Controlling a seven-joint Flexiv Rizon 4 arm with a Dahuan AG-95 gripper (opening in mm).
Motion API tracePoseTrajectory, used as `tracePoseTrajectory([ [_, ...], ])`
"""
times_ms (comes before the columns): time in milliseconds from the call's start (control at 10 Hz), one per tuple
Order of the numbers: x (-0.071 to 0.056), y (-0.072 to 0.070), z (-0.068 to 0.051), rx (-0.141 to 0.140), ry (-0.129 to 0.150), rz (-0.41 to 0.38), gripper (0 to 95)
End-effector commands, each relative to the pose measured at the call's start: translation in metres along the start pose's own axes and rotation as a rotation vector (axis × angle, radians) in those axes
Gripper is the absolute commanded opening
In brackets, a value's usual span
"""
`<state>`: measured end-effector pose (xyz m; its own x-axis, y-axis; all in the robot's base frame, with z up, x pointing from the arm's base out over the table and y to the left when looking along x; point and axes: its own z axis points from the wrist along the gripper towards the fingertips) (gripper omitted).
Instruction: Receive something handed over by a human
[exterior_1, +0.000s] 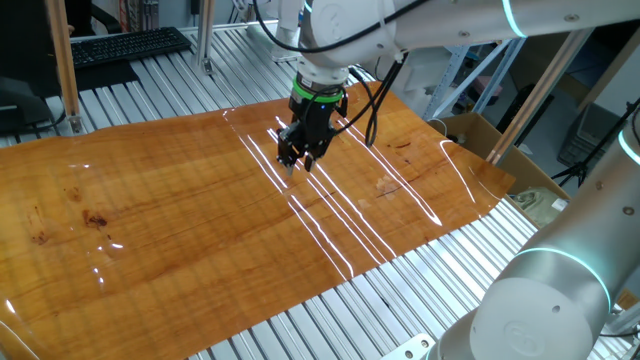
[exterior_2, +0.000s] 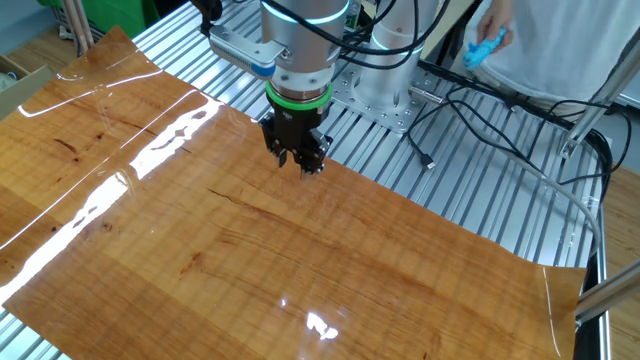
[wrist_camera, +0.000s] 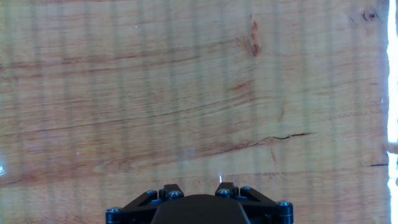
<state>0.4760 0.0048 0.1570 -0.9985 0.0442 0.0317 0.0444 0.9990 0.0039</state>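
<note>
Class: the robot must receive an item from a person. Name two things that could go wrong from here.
1. The black two-finger gripper points down at the glossy wooden sheet, not toward the person's hand.
2. The small light blue object is far across loose black cables, which could snag.

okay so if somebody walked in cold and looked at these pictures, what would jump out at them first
First, the black gripper with its green ring, pointing down well above the glossy wood-grain sheet, nothing visible between its fingers. Next, in the other fixed view, the hand at the top right edge holding a light blue object behind the table.
</note>
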Motion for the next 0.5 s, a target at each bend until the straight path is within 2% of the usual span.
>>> tracePoseTrajectory([
  [100,0.002,0.0002,0.0004,-0.002,0.003,-0.001,38.0],
  [500,0.01,0.0008,0.0011,-0.003,-0.001,-0.007,38.0],
])
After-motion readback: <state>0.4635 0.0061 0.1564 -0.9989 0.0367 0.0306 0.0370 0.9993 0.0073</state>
